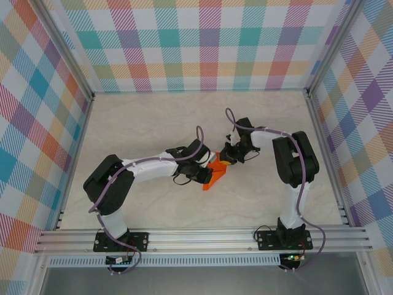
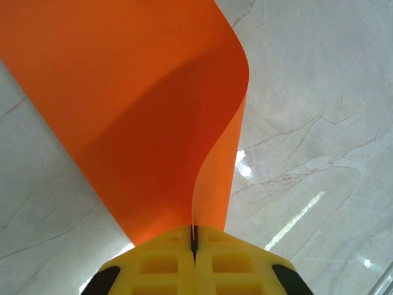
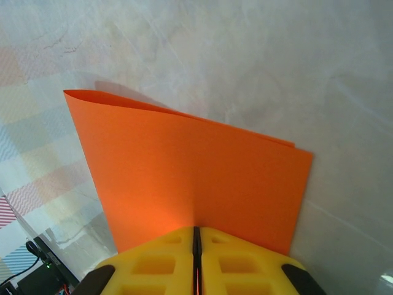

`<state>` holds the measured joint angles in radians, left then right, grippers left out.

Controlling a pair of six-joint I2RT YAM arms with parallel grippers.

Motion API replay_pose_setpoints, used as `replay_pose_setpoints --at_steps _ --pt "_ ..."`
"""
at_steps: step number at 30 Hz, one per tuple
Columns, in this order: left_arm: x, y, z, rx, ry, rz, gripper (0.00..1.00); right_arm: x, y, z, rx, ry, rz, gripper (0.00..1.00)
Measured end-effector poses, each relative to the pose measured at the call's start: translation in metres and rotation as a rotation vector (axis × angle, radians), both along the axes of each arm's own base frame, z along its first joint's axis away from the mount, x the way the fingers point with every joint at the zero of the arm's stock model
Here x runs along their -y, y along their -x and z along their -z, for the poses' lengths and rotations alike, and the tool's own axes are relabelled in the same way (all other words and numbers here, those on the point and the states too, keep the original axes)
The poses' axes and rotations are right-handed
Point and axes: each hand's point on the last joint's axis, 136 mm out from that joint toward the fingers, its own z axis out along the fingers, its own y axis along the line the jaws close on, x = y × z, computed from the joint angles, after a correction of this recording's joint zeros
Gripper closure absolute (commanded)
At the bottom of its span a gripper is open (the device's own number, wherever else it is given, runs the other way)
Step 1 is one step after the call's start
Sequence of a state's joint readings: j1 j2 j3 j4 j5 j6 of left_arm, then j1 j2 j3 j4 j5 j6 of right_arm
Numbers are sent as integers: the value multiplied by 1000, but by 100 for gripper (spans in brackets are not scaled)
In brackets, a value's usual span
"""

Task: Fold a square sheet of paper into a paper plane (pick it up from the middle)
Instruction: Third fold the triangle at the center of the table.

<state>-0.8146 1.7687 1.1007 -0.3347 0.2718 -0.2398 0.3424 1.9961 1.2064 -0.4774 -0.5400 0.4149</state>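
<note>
Left jaws clamped shut on square sheet of paper point(image 1: 214, 176), bent double, fold rounded. Right jaws slightly open on its 1 o'clock edge. Marbled worktop point(image 1: 153, 123) beneath.

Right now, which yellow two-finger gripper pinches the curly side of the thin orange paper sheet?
The left gripper: the orange paper curves there; at the right gripper it looks flat.

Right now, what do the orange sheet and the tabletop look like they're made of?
The sheet looks like thin matte paper: it curls softly into a fold. The tabletop is likely glossy marble-look stone or laminate: grey veins, light glints.
</note>
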Motion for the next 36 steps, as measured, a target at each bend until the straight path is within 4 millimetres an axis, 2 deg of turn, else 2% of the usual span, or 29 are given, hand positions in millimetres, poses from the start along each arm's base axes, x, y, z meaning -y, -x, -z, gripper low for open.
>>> replay_pose_setpoints --at_steps 8,36 --pt "4 -12 5 -6 -6 -14 100 -1 -2 -1 0 9 -30 89" --pt "-3 -19 15 -2 -52 -69 100 0 -2 0 -8 16 -24 88"
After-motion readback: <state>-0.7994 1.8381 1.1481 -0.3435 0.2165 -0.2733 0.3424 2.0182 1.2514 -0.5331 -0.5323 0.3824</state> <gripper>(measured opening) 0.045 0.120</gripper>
